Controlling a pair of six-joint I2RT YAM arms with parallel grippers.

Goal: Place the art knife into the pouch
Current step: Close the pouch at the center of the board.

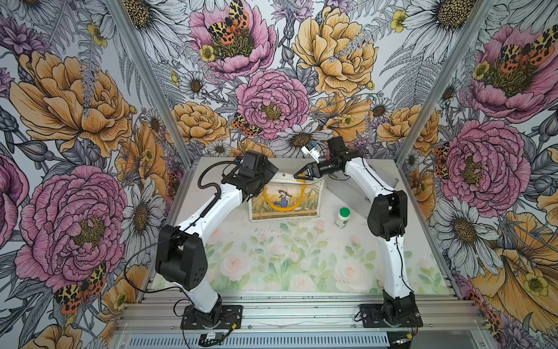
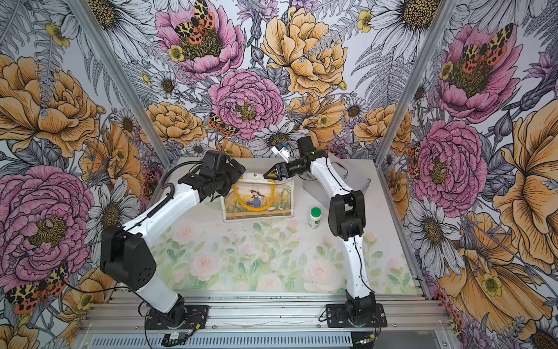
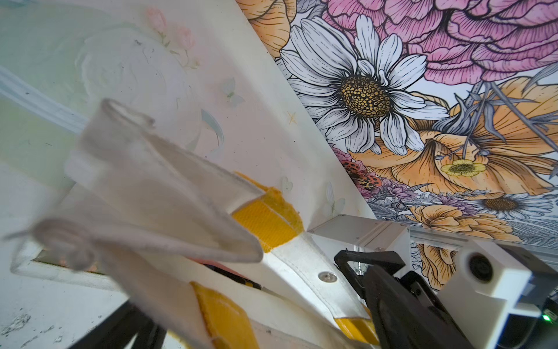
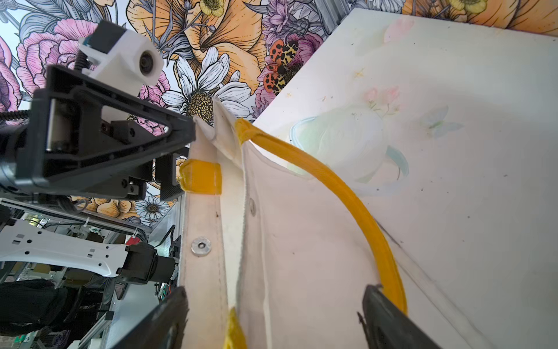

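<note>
The pouch (image 1: 285, 201) lies flat near the back of the table, showing a girl in a field and a yellow handle (image 1: 282, 207). Its mouth faces the back wall. My left gripper (image 1: 267, 178) is at the mouth's left corner, open, and one dark finger (image 3: 120, 327) shows beside the pouch's white rim (image 3: 302, 266). My right gripper (image 4: 271, 326) is open wide, with its fingers on either side of the pouch's top edge (image 4: 211, 211). A slim red-and-black thing with a yellow mark (image 3: 232, 275), apparently the art knife, lies inside the mouth.
A white bottle with a green cap (image 1: 342, 217) stands to the right of the pouch. Behind the right arm sits a silver metal case (image 2: 344, 178). Flower-printed walls close in the table on the left, back and right.
</note>
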